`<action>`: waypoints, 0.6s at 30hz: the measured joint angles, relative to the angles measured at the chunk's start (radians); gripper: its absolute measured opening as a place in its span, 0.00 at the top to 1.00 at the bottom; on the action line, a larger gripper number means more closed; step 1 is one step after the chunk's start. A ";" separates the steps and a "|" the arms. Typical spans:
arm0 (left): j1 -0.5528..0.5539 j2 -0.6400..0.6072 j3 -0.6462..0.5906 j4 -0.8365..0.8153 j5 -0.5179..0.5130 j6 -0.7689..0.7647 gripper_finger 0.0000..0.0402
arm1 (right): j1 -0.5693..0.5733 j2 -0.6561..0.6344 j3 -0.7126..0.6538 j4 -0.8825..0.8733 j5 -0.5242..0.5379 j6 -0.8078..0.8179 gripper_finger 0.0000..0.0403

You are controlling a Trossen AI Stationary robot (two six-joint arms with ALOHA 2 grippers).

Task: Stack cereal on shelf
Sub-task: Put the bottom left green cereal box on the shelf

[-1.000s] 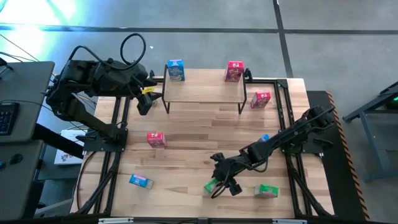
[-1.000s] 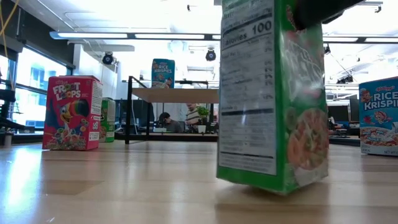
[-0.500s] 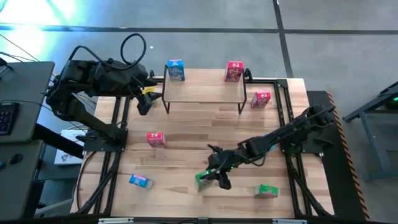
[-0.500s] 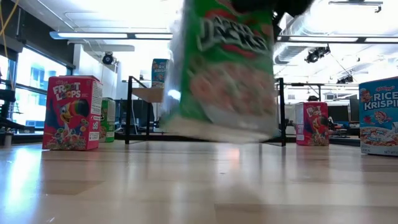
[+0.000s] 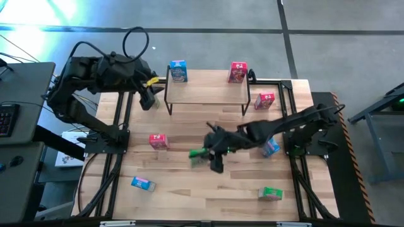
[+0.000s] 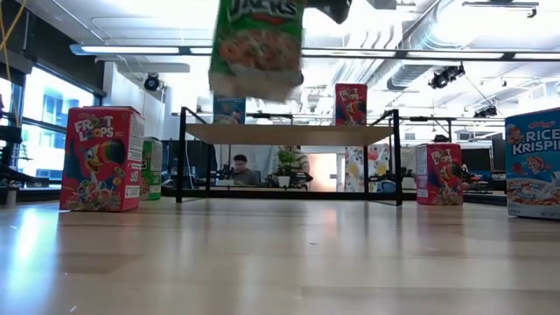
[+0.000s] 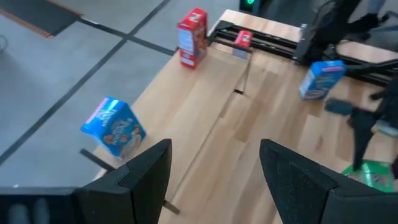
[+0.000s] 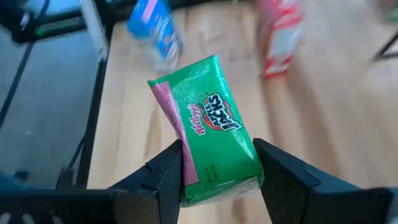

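Note:
My right gripper (image 5: pixel 213 155) hovers over the table's middle, shut on a green cereal box (image 5: pixel 198 153) that shows high in the low view (image 6: pixel 258 48). My left gripper (image 7: pixel 214 174) is open near the shelf's left end (image 5: pixel 147 98). The shelf (image 5: pixel 205 94) stands at the far edge. A blue box (image 5: pixel 178 71) and a pink-red box (image 5: pixel 238 72) appear upright on its far corners. Other boxes rest on the table: pink-red ones (image 5: pixel 158 140) (image 5: pixel 264 100), blue ones (image 5: pixel 143 183) (image 5: pixel 271 147), and a green one (image 5: pixel 271 193). My right gripper pinches the green box between its two fingers (image 8: pixel 165 177), one on each side, near one end (image 8: pixel 217 183) of it. The narrow top faces the wrist camera. The box is lifted clear of the table and hangs slightly tilted below the fingers (image 6: pixel 258 48).
Black frame rails run along the table's left and right sides (image 5: pixel 287 113). Another green box (image 6: pixel 151 168) stands behind the Froot Loops box (image 6: pixel 101 157) in the low view. Bare wood lies between the shelf and the held box. A person sits in the room behind (image 6: pixel 239 169).
My right gripper has lifted the green box off the near part of the table and carried it up, toward the far edge and the shelf, and somewhat leftward. The box has turned from side panel to front face in the low view and now hangs well above the tabletop.

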 joint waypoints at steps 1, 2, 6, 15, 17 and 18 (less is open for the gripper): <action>0.012 0.000 0.000 0.000 0.000 0.007 0.42 | -0.012 0.000 0.024 -0.026 0.005 -0.004 0.58; 0.025 0.000 0.000 0.000 0.000 0.013 0.42 | -0.025 0.000 0.048 -0.057 0.006 -0.012 0.58; 0.074 0.000 0.000 0.000 0.000 0.038 0.42 | -0.082 0.000 0.135 -0.148 0.005 -0.039 0.58; 0.180 0.000 0.000 0.014 0.001 0.096 0.42 | -0.258 0.000 0.263 -0.325 -0.003 -0.182 0.58; 0.204 0.001 0.000 0.016 0.001 0.104 0.42 | -0.305 0.000 0.281 -0.331 -0.004 -0.223 0.58; 0.217 0.001 0.000 0.017 0.001 0.110 0.42 | -0.330 0.000 0.289 -0.333 -0.007 -0.243 0.58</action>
